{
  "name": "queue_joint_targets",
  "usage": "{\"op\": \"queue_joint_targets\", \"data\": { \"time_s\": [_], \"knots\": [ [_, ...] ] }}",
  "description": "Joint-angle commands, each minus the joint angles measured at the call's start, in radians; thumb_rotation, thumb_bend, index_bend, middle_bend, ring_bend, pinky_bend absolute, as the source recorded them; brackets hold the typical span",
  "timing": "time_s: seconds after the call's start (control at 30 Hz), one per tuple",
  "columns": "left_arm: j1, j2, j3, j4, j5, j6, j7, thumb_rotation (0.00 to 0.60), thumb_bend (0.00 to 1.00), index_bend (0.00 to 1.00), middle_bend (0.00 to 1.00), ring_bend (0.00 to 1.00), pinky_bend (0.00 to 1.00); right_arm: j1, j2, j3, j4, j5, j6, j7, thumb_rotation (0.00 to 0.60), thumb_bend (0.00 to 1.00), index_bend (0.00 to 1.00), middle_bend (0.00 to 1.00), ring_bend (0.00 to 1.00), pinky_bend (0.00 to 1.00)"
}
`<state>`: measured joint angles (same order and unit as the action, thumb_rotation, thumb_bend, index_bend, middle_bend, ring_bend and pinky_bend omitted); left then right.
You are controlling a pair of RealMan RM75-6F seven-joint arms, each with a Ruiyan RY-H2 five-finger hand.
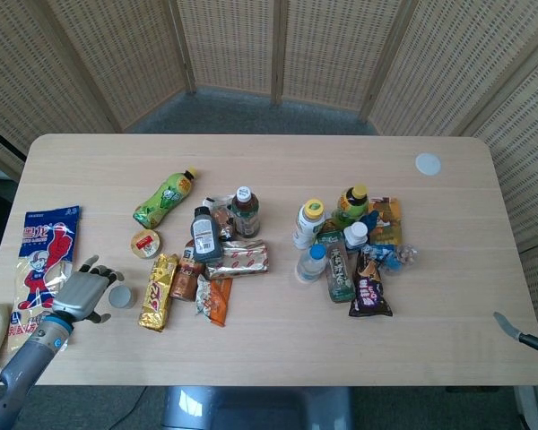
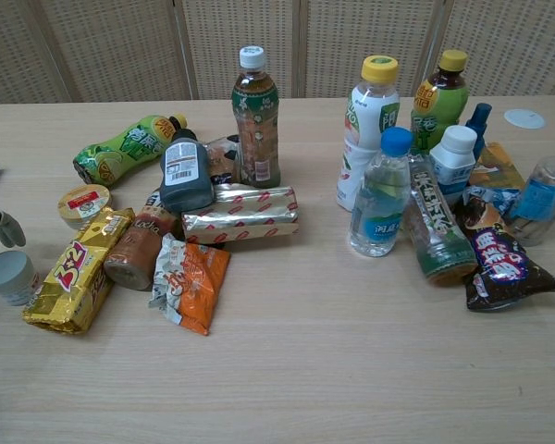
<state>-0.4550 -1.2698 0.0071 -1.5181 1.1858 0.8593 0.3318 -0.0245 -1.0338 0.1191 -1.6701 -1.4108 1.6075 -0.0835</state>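
Note:
My left hand (image 1: 86, 290) hovers over the table's front left with its fingers spread and holds nothing. Its fingertips are right beside a small grey-lidded jar (image 1: 121, 296), and I cannot tell whether they touch it. In the chest view only one fingertip (image 2: 2, 227) shows at the left edge, just above that jar (image 2: 7, 276). A blue and white snack bag (image 1: 43, 262) lies flat to the left of the hand. Of my right hand (image 1: 520, 334) only two dark fingers poke in at the front right edge, away from every object.
A left cluster holds a lying green bottle (image 1: 166, 199), a gold bar pack (image 1: 160, 291), a dark bottle (image 1: 204, 235), a tea bottle (image 1: 245, 210) and an orange packet (image 1: 217, 300). A right cluster has several bottles around a yellow-capped one (image 1: 309, 222). A white disc (image 1: 428, 164) lies far right.

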Motion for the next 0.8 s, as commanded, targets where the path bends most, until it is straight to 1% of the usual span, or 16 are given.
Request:
{"op": "queue_joint_targets", "data": {
  "time_s": [0.03,0.1,0.37,0.47,0.53,0.6,0.67,0.73,0.8],
  "knots": [
    [-0.010,-0.019,0.001,0.015,-0.015,-0.005,0.019,0.600,0.24,0.26,0.30,0.22,0.00,-0.004,0.003,0.000,-0.002,0.001,0.005,0.002,0.263,0.15,0.00,0.00,0.00,0.00],
    [-0.016,-0.032,-0.001,0.018,-0.021,-0.003,0.029,0.600,0.24,0.27,0.30,0.22,0.00,-0.010,0.006,0.000,-0.003,0.002,0.010,0.007,0.261,0.15,0.00,0.00,0.00,0.00],
    [-0.028,-0.066,-0.002,0.033,-0.031,0.014,0.052,0.600,0.24,0.34,0.38,0.35,0.00,-0.021,0.011,0.000,-0.005,0.003,0.020,0.015,0.262,0.15,0.00,0.00,0.00,0.00],
    [-0.028,-0.076,0.001,0.038,-0.034,0.025,0.062,0.600,0.24,0.39,0.43,0.40,0.00,-0.024,0.010,0.000,-0.003,0.005,0.021,0.017,0.263,0.15,0.00,0.00,0.00,0.00],
    [-0.028,-0.084,0.002,0.043,-0.035,0.033,0.068,0.600,0.23,0.45,0.49,0.46,0.00,-0.025,0.010,0.001,0.000,0.006,0.022,0.019,0.261,0.15,0.00,0.00,0.00,0.00],
    [-0.028,-0.093,0.003,0.048,-0.037,0.040,0.076,0.600,0.23,0.50,0.53,0.51,0.03,-0.027,0.009,0.002,0.001,0.006,0.024,0.024,0.261,0.15,0.00,0.00,0.00,0.00],
    [-0.029,-0.099,0.005,0.051,-0.041,0.042,0.085,0.600,0.23,0.55,0.56,0.56,0.08,-0.030,0.009,0.002,0.003,0.007,0.026,0.027,0.259,0.15,0.00,0.00,0.00,0.00],
    [-0.033,-0.102,0.006,0.051,-0.050,0.042,0.097,0.600,0.23,0.58,0.58,0.58,0.12,-0.031,0.009,0.003,0.005,0.008,0.027,0.030,0.263,0.15,0.00,0.00,0.00,0.00],
    [-0.035,-0.100,0.003,0.045,-0.059,0.043,0.101,0.600,0.23,0.60,0.61,0.61,0.13,-0.033,0.008,0.003,0.008,0.008,0.027,0.032,0.262,0.15,0.00,0.00,0.00,0.00]
  ]
}}
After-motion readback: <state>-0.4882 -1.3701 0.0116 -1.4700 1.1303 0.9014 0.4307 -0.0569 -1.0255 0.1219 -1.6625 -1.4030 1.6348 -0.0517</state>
